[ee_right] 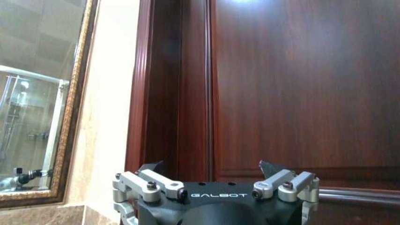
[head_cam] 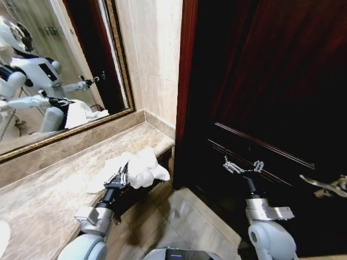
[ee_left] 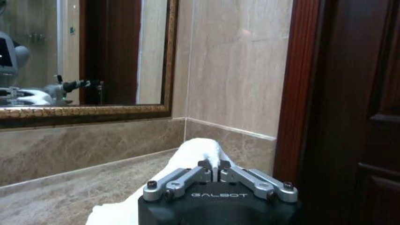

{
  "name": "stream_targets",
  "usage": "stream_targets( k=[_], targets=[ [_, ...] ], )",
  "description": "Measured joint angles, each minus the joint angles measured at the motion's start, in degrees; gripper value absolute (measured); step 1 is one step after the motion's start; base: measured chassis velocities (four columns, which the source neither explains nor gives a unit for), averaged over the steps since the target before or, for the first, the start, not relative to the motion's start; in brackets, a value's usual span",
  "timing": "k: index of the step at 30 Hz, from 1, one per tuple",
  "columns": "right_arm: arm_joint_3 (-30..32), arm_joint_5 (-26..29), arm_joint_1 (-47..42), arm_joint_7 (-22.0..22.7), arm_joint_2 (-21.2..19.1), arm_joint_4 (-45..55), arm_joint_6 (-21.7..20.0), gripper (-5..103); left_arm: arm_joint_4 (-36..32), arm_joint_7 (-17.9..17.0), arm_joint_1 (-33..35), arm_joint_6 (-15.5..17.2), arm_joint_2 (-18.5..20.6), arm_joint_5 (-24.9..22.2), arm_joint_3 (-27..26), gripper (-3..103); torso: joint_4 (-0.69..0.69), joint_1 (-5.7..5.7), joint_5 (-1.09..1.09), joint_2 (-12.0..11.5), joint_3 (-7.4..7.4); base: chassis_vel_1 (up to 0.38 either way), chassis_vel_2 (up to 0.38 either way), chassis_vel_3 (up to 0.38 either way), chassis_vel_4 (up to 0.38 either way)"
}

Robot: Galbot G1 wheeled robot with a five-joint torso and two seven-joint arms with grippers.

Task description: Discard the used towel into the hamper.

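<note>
The used towel (head_cam: pixel 142 168) is white and crumpled, lifted at the counter's front corner, with part of it still lying on the marble counter (head_cam: pixel 49 184). My left gripper (head_cam: pixel 123 176) is shut on the towel's near side. In the left wrist view the towel (ee_left: pixel 198 151) bunches up just beyond the closed left gripper (ee_left: pixel 214 167). My right gripper (head_cam: pixel 243 167) hangs open in front of the dark wooden door (head_cam: pixel 271 97), holding nothing; in its wrist view the right gripper (ee_right: pixel 212 169) faces the door panel (ee_right: pixel 300 84). The hamper is out of view.
A gold-framed mirror (head_cam: pixel 59 65) runs along the wall behind the counter and reflects the robot. The door's metal handle (head_cam: pixel 325 186) sticks out at the right. Tiled floor (head_cam: pixel 184 222) lies between the counter's edge and the door.
</note>
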Motion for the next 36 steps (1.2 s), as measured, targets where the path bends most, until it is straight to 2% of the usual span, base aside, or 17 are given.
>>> stream_targets(
  k=[13,20,32,36],
  targets=[
    [0.1,-0.2,-0.5,0.1,0.1,-0.2,0.3,100,0.0,0.0,-0.4,-0.3,-0.4,0.0,0.7,3,-0.01,0.01,0.01,0.0,0.0,0.106,-0.109,-0.096,0.113],
    [0.1,-0.5,-0.8,0.1,0.4,-0.4,0.8,100,0.0,0.2,-0.9,-2.3,-1.4,-0.1,1.1,3,-0.01,0.0,0.02,0.0,0.0,0.087,-0.083,-0.088,0.08],
    [0.1,-0.6,-0.9,0.3,0.4,-0.5,0.9,100,0.0,0.5,-1.2,-2.8,-2.4,0.2,1.5,3,-0.01,0.03,0.01,0.0,0.01,0.051,-0.052,-0.05,0.06],
    [0.1,-0.5,-0.8,0.4,0.5,-0.7,1.2,100,0.0,0.5,-1.4,-4.3,-2.9,0.7,1.5,3,-0.02,0.01,0.01,0.0,0.0,0.064,-0.068,-0.067,0.063]
  ],
)
